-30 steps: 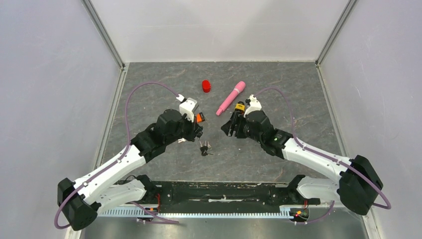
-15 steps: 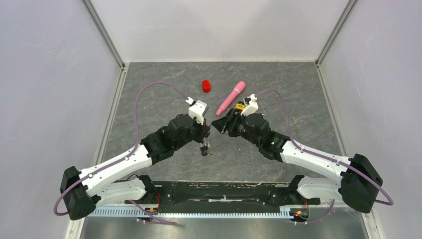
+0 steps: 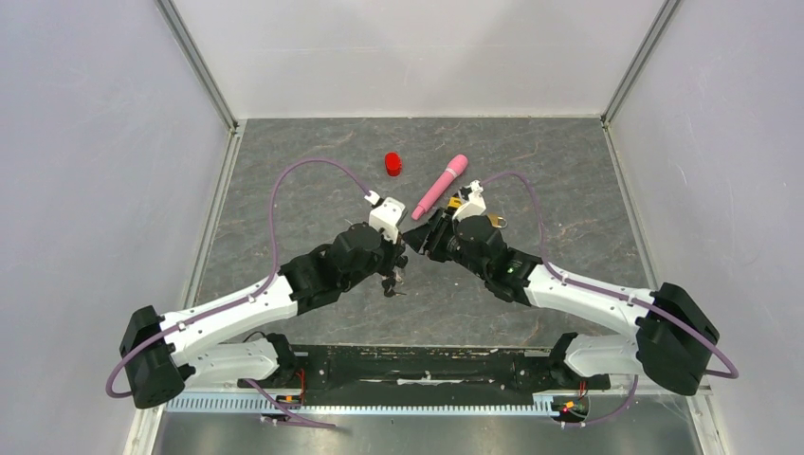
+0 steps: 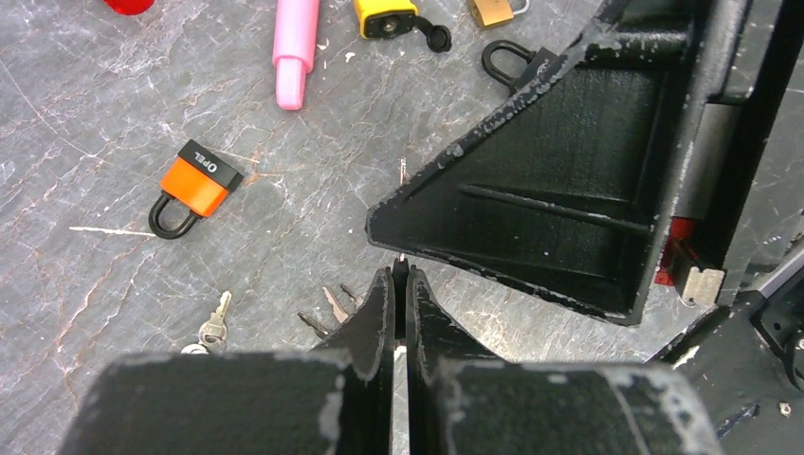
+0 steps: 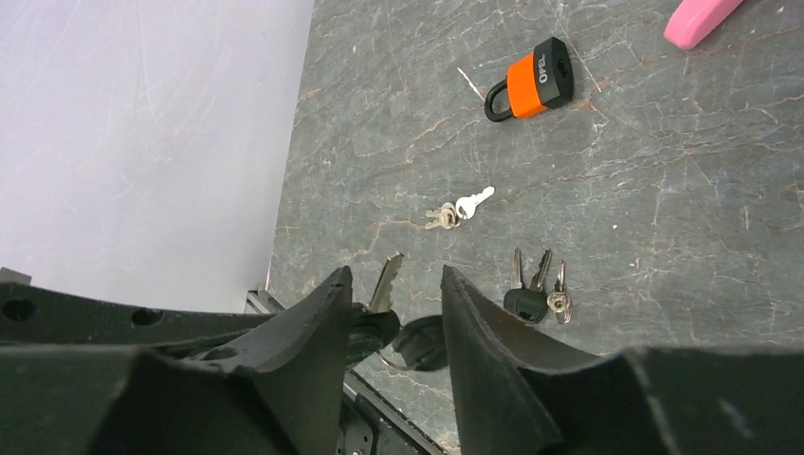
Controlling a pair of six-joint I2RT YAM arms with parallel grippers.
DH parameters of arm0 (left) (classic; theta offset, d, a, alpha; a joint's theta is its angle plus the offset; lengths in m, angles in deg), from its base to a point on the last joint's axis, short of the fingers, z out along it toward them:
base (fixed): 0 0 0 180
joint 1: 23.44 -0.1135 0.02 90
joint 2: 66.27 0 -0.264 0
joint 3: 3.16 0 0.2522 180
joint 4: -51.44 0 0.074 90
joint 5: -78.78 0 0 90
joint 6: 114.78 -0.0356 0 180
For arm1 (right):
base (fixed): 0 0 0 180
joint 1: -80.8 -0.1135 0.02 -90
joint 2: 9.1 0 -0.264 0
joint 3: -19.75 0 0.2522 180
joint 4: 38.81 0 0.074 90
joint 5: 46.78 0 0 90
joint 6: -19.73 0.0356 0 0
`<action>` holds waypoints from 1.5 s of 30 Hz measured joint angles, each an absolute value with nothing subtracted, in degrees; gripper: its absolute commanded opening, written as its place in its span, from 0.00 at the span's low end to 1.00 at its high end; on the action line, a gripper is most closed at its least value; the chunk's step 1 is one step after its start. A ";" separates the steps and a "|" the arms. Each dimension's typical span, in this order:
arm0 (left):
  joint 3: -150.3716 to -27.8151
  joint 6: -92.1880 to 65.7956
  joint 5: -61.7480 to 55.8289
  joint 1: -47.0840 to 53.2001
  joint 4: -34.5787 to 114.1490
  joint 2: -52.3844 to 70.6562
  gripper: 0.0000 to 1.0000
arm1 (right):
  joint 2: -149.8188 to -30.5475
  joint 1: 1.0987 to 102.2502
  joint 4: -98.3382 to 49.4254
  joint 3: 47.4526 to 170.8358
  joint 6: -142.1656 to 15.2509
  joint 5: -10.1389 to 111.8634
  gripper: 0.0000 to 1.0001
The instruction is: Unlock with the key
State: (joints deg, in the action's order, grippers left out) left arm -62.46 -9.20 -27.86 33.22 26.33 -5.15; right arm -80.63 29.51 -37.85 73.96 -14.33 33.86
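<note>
Light: bright, even, diffuse from above the grey marbled stone table (image 3: 588,161).
Shadows: soft and faint, lying close on the table.
Focus: table sharp; black left pincer (image 4: 399,275) slightly soft near the lens.

A grey marbled surface (image 3: 284,171) carries a red cap (image 3: 392,164), a pink marker (image 3: 441,186), an orange OPEL padlock (image 4: 194,186), a yellow padlock (image 4: 384,16), a brass padlock (image 4: 493,9), a black padlock (image 4: 536,62), a silver key pair (image 5: 457,209) and a black-headed key bunch (image 5: 536,289).

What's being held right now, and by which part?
The left gripper pinches a key below its protruding blade tip; the right gripper straddles it, open.
</note>
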 measured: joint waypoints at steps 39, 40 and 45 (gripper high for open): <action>-54.20 8.52 9.49 15.89 52.84 -11.03 0.68 | -72.00 42.45 -78.72 56.49 -18.55 56.43 0.00; -54.05 9.70 10.87 15.89 54.78 -10.66 0.66 | -72.00 42.45 -80.23 56.49 -18.66 57.05 0.00; -53.81 13.70 15.41 15.89 61.93 -9.65 0.62 | -71.97 42.45 -85.93 56.47 -19.09 59.54 0.00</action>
